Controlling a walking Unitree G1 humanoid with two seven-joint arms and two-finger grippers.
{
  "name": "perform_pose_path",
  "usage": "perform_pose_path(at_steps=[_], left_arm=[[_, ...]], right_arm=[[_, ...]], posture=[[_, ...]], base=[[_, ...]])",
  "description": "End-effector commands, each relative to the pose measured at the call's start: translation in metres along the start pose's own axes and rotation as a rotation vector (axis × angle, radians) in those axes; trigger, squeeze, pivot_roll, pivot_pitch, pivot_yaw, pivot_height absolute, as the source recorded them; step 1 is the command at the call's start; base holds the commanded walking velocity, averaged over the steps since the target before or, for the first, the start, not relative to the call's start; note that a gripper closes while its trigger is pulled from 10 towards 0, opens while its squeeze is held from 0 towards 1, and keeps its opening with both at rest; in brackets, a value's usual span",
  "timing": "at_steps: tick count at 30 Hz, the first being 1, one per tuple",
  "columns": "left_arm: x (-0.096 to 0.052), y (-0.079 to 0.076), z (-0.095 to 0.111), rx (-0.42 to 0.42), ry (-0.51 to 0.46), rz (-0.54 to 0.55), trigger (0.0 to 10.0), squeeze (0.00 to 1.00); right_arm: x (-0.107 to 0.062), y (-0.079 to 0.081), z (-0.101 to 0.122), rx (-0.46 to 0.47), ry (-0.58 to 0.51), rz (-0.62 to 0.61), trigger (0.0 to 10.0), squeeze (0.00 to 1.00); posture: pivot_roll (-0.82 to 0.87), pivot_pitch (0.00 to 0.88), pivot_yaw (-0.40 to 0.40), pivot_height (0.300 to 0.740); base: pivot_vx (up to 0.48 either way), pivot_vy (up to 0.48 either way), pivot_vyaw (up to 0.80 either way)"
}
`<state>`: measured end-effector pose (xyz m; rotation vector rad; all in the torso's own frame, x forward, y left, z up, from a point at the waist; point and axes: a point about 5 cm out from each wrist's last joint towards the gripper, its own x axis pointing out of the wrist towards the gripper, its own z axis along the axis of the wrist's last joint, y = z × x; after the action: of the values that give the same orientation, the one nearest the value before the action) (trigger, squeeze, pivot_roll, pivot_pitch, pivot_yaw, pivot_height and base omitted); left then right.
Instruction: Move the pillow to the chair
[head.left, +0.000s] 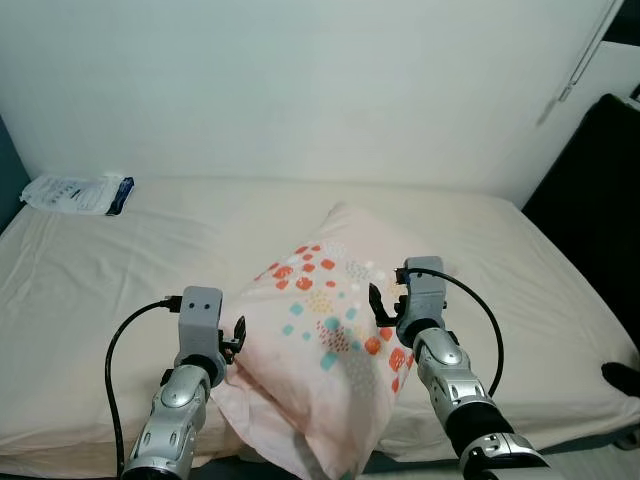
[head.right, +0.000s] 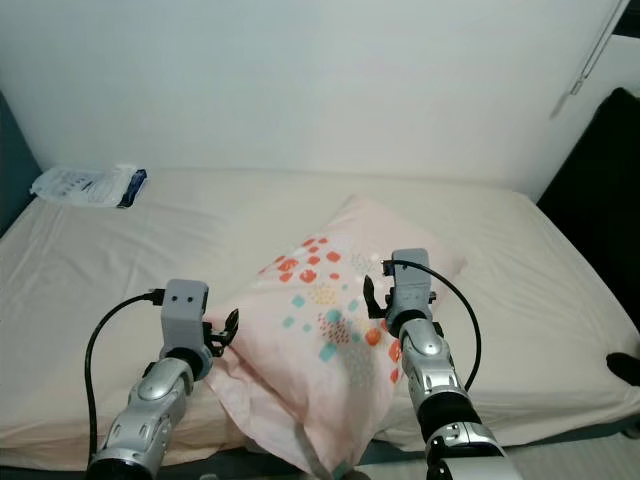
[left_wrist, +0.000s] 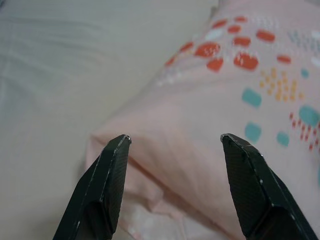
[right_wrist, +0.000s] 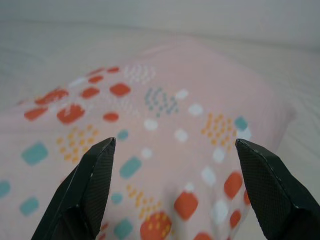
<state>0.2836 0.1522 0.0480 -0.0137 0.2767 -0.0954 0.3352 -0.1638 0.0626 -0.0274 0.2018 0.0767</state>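
A pink patterned pillow (head.left: 330, 340) is flanked on the bed (head.left: 120, 270) by the left hand (head.left: 236, 338) and right hand (head.left: 381, 304), both released, fingers spread.

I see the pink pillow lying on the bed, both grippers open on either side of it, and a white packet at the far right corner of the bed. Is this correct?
One detail is wrong. The white packet lies at the far left corner of the bed, not the right; the left eye view shows it. The rest holds: the pink pillow lies on the bed, with the left gripper and right gripper open on either side of it.
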Motion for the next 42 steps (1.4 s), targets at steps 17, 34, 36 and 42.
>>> perform_pose_path(at_steps=[17,34,36,42], left_arm=[[-0.007,-0.016,-0.012,-0.307,0.211,-0.287,10.0,0.00],[-0.013,-0.008,-0.006,-0.699,0.246,-0.339,10.0,0.00],[-0.013,-0.010,-0.004,-0.752,0.231,-0.350,10.0,0.00],[-0.011,-0.011,-0.003,-0.804,0.212,-0.333,10.0,0.00]], right_arm=[[-0.004,-0.003,-0.002,0.035,-0.023,0.009,10.0,0.00],[-0.005,-0.003,0.003,0.058,-0.060,0.050,10.0,0.00],[-0.005,-0.003,0.003,0.059,-0.060,0.056,10.0,0.00],[-0.006,-0.005,0.004,0.058,-0.059,0.059,10.0,0.00]], posture=[[0.01,0.002,-0.088,0.605],[0.01,0.014,-0.092,0.572],[0.01,0.014,-0.094,0.572],[0.00,0.013,-0.098,0.572]], base=[[0.000,0.000,0.00],[0.000,0.000,0.00],[0.000,0.000,0.00],[0.000,0.000,0.00]])
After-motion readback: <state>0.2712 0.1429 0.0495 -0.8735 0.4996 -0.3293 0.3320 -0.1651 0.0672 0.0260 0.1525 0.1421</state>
